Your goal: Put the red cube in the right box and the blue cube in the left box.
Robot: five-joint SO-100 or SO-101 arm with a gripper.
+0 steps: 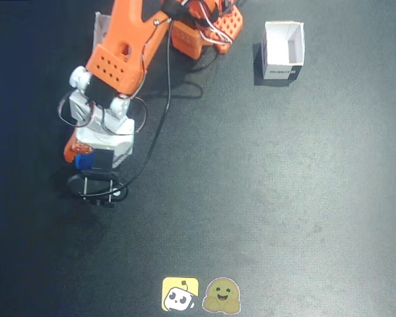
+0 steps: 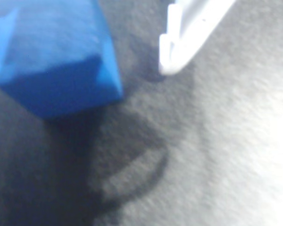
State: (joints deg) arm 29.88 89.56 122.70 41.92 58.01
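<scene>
The blue cube (image 1: 83, 160) lies on the dark mat at the left, right at the tip of the orange arm. In the wrist view it (image 2: 54, 56) fills the upper left, and a white fingertip (image 2: 179, 44) stands to its right with a clear gap between them. The other finger is hidden. My gripper (image 1: 87, 165) is open around the cube and shows again in the wrist view (image 2: 132, 61). A white open box (image 1: 283, 49) stands at the upper right. A second white box (image 1: 101, 30) peeks out behind the arm at the upper left. The red cube is out of view.
The orange arm base (image 1: 208, 30) with its wires sits at the top centre. A black cable (image 1: 160, 112) runs down from it and loops just below the gripper. Two cartoon stickers (image 1: 201, 294) lie at the bottom edge of the mat.
</scene>
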